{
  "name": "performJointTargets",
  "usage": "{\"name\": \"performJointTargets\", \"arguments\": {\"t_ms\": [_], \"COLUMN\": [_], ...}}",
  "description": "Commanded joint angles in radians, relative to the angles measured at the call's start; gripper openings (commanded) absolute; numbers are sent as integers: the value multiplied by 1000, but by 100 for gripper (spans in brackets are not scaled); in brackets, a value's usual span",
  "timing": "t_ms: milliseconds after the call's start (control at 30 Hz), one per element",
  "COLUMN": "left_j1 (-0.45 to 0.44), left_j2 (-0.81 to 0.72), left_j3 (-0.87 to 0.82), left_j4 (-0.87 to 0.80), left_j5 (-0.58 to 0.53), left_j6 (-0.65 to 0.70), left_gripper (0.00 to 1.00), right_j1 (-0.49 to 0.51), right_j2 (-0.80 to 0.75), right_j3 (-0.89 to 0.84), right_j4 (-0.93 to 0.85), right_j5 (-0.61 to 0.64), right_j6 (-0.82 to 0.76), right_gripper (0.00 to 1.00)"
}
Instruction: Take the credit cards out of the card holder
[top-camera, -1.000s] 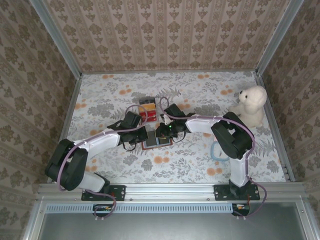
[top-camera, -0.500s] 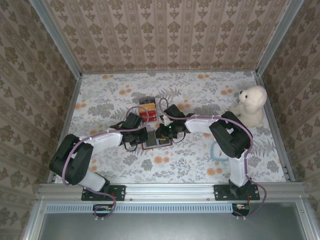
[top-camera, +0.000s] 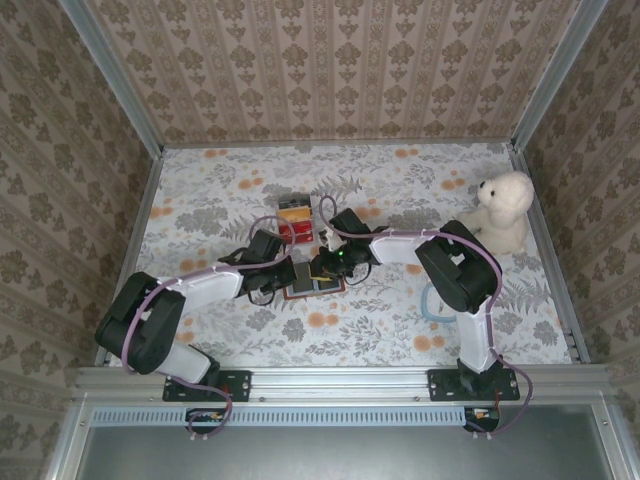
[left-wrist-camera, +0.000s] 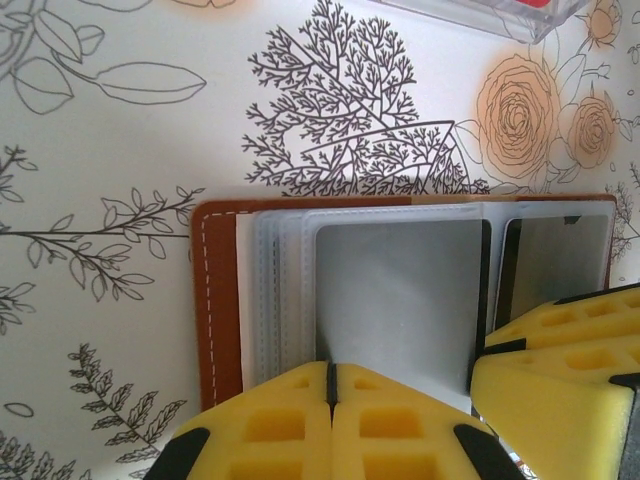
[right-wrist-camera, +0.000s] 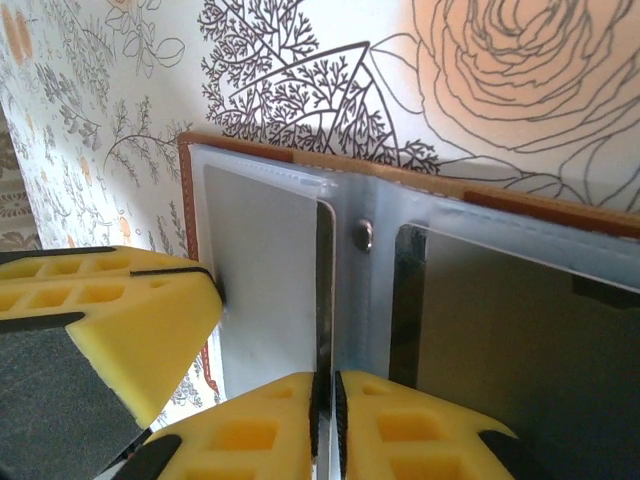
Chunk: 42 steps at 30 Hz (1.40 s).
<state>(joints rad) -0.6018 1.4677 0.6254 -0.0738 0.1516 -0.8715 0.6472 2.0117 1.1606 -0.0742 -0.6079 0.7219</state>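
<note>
Pulling now could drag the open card holder (top-camera: 312, 284) across the worktop (top-camera: 400, 330) if the right fingers (right-wrist-camera: 420, 440), nearly shut, nip clear sleeve (right-wrist-camera: 345, 300) rather than card (right-wrist-camera: 265, 270), or the left fingers (left-wrist-camera: 270, 430), pinched shut at its edge, slip.

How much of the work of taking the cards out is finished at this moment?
Done: the card holder lies open on the table. In hand: the left gripper is shut and the right gripper nearly shut on the open holder, at its plastic sleeves. To do: the grey cards sit inside their sleeves; none is out yet.
</note>
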Motion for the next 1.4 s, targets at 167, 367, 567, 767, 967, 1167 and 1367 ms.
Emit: {"name": "performJointTargets", "arguments": {"t_ms": [167, 367, 567, 767, 967, 1167, 1367], "left_j1": [-13, -15, -15, -15, -14, -15, -16], "left_j2": [34, 8, -37, -37, 15, 19, -37], "left_j3": [-53, -56, -55, -56, -54, -39, -4], "left_j4": [-90, -96, -113, -104, -82, -97, -116], "left_j5": [-14, -30, -53, -52, -27, -29, -13], "left_j6": [-18, -8, 9, 12, 8, 12, 38], "left_gripper": [2, 5, 13, 15, 10, 9, 9], "right_j1": [0, -14, -42, -68, -75, -73, -71], "right_j2": [47, 29, -28, -61, -59, -49, -35], "right_j3": [12, -25, -77, -120, -130, -112, -98], "right_j4": [47, 114, 135, 111, 101, 84, 55], "right_j5": [-67, -82, -76, -53, -47, -62, -46], "right_j6": [35, 64, 53, 20, 5, 2, -7], "right_gripper": [16, 9, 2, 0, 0, 20, 27]}}
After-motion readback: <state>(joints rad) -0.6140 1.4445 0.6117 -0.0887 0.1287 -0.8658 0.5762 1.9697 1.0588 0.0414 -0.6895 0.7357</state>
